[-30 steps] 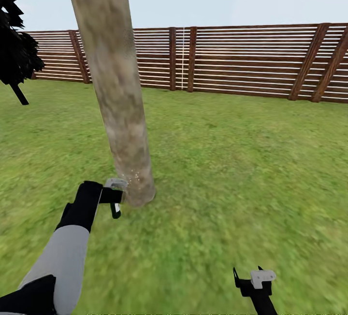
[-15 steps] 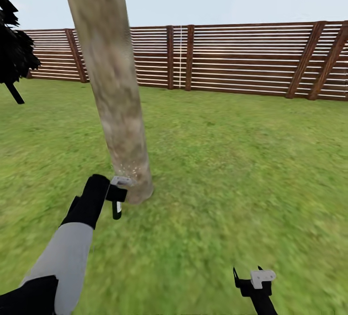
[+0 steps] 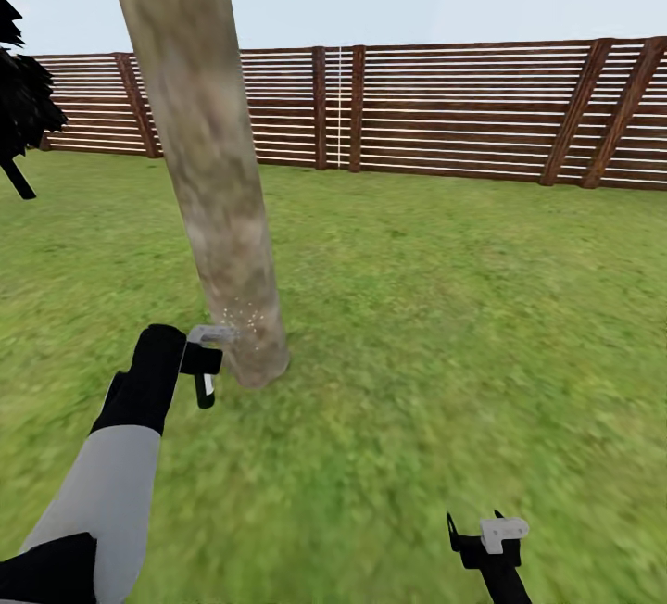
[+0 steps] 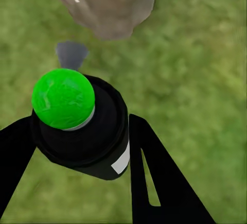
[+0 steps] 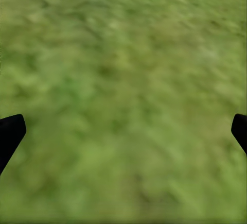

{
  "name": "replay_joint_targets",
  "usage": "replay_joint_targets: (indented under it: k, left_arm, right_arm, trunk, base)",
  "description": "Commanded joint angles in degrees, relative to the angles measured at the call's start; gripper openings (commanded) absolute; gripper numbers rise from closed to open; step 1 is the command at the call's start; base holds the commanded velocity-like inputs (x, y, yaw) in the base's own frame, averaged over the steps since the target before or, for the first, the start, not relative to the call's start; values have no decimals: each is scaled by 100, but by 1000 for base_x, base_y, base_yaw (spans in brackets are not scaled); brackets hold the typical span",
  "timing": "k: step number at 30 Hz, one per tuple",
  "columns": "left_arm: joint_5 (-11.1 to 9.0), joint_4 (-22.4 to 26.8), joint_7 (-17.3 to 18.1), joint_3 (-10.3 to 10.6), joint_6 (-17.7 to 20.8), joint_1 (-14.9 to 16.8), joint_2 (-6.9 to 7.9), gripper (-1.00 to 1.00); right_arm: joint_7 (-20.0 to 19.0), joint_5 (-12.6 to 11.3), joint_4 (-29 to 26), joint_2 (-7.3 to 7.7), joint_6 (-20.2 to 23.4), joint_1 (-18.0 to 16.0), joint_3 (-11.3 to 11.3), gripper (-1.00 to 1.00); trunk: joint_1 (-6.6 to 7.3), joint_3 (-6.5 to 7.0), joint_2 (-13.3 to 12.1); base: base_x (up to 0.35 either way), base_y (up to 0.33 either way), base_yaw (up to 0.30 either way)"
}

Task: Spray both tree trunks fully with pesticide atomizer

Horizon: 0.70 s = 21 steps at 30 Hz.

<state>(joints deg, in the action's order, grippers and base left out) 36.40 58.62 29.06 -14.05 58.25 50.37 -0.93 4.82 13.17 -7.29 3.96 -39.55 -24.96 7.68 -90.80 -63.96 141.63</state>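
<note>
A thick mottled grey-tan tree trunk [image 3: 208, 159] rises from the grass of the garden in the head view, leaning out of the top of the picture. White specks of pesticide [image 3: 243, 317] dot its base. My left gripper [image 3: 206, 380] hangs just left of the trunk's foot, shut on the pesticide atomizer [image 3: 205, 389], a small black bottle with a white label. In the left wrist view the pesticide atomizer [image 4: 82, 126] shows its green top, clamped between two black fingers [image 4: 154, 177], with the trunk's base [image 4: 105, 2] beyond. My right gripper [image 5: 123, 131] is open over bare grass.
A brown slatted wooden fence [image 3: 445, 113] runs across the back of the lawn. A dark ragged plant [image 3: 23, 104] stands at the far left. Open grass [image 3: 445, 326] stretches right of the trunk. The right gripper's mount [image 3: 491, 544] sits low at the front right.
The whole head view has drifted left, so the camera moved. My left gripper with the atomizer has shifted slightly left and up relative to the trunk's base. The right arm has not moved.
</note>
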Motion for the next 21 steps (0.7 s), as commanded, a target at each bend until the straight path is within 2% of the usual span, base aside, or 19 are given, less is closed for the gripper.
replay_joint_targets:
  k: [1, 3, 5, 7, 9, 12, 15, 16, 18, 21]
  left_arm:
    - [-30, 3, 3, 0, 7, -8, 16, -100]
    - [-29, 67, 3, 35, 4, -27, -1, -100]
    - [-38, 437, 4, 50, 10, -15, -112, -100]
    - [-33, 515, 27, 68, 11, 8, -259, -100]
    - [-43, 629, 38, 73, 14, 15, -317, -100]
    - [-30, 734, 148, 22, 19, 27, -195, -100]
    - [-28, 747, 406, 4, 20, 156, 159, -100]
    - [-28, 747, 424, 14, 20, 173, 180, -100]
    - [-22, 747, 437, 62, 26, 187, 113, -100]
    - [-7, 746, 442, 339, 28, 199, -282, -100]
  right_arm:
    - [-1, 1, 0, 0, 0, 0, 2, 100]
    - [-5, 1, 0, 0, 0, 0, 0, 100]
    - [-7, 1, 0, 0, 0, 0, -2, 100]
    - [-8, 1, 0, 0, 0, 0, -2, 100]
    - [-8, 1, 0, 0, 0, 0, -3, 100]
    - [-8, 1, 0, 0, 0, 0, -3, 100]
    - [-8, 1, 0, 0, 0, 0, -2, 100]
    - [-8, 1, 0, 0, 0, 0, -3, 100]
    - [-8, 1, 0, 0, 0, 0, -3, 100]
    - [-13, 7, 0, 0, 0, 0, -3, 100]
  trunk:
    - [0, 0, 0]
    - [0, 0, 0]
    - [0, 0, 0]
    - [0, 0, 0]
    - [0, 0, 0]
    - [0, 0, 0]
    - [0, 0, 0]
    - [0, 0, 0]
    - [0, 0, 0]
    - [0, 0, 0]
  base:
    - [-15, 0, 0]
    - [-194, 0, 0]
    - [-246, 0, 0]
    - [-72, 0, 0]
    - [-17, 0, 0]
    - [-2, 0, 0]
    - [0, 0, 0]
    - [0, 0, 0]
    - [0, 0, 0]
    - [0, 0, 0]
